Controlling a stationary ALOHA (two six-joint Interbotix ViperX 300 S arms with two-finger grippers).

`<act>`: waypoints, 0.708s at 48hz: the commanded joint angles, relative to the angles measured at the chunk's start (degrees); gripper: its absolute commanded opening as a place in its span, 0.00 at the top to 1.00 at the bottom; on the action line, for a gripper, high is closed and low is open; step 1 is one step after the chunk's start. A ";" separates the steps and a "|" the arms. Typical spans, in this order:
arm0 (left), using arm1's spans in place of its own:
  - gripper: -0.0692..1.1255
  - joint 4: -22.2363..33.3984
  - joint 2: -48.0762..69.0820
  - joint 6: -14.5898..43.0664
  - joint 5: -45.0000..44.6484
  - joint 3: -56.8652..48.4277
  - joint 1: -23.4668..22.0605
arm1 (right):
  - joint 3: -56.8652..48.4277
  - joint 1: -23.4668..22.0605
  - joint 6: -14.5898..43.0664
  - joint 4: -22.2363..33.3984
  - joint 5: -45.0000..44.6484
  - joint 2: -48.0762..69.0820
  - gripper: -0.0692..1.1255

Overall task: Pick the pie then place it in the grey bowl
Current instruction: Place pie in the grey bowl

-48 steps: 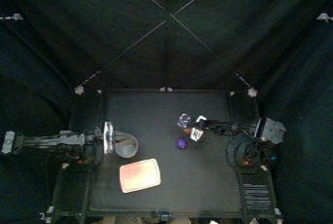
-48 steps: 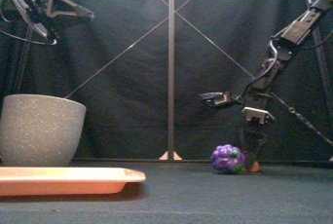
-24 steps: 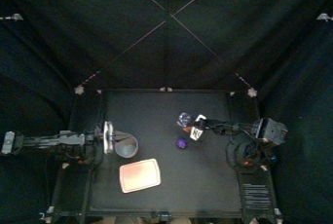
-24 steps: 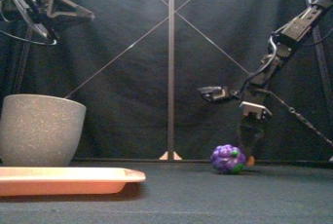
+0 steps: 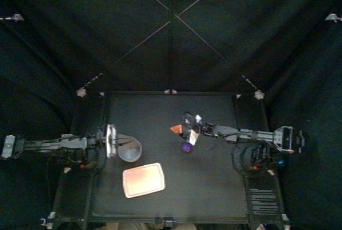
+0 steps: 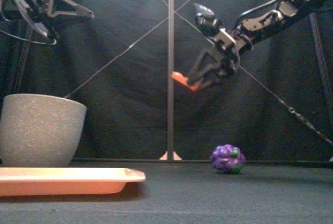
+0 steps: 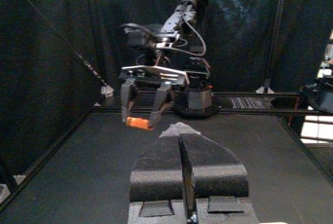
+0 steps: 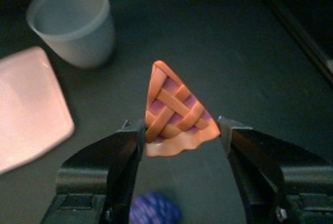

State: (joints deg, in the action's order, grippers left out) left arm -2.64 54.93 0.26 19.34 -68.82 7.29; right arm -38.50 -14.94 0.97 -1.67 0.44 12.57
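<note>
Pie (image 8: 172,111): small wedge, prob light, stiff, maybe slick. R gripper (image 8: 177,126) pinches its sides nr crust end, airborne, well right of cup (image 6: 39,129). L gripper (image 7: 182,160) closed, idle just left of cup.

- We take the pie (image 8: 173,111) for moulded plastic: an orange crust with a slight sheen, and a raised orange lattice that makes its top ribbed.
- The right gripper (image 8: 178,129) clamping it has jaws of dull black plastic, as far as we can tell. The left gripper (image 7: 182,142), jaws pressed together, shows the same matt black.
- The grey bowl (image 6: 39,129), at nine o'clock on the table, looks matt, speckled and stone-like.
- The pink tray (image 6: 65,179), at seven o'clock, is smooth with a soft sheen.
- The purple toy (image 6: 229,158) is knobbly and glossy.
- The table (image 5: 207,179) is flat matt black.
- The curtain (image 5: 80,34) is matt black cloth.
</note>
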 commanded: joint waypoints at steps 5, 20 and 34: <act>0.92 0.00 -0.35 0.00 0.79 0.88 0.18 | 0.97 4.57 0.18 -3.16 14.94 -2.90 0.39; 0.92 0.00 -0.35 0.00 0.79 0.79 0.18 | 8.96 9.49 0.18 -5.36 25.66 -16.79 0.39; 0.92 -0.09 -0.35 0.00 0.79 0.70 0.18 | 24.70 10.46 0.26 -9.40 25.75 -30.67 0.39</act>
State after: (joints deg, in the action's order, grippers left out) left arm -2.64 54.84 0.26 19.60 -68.82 7.38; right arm -18.46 -4.48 1.14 -10.02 25.75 -17.05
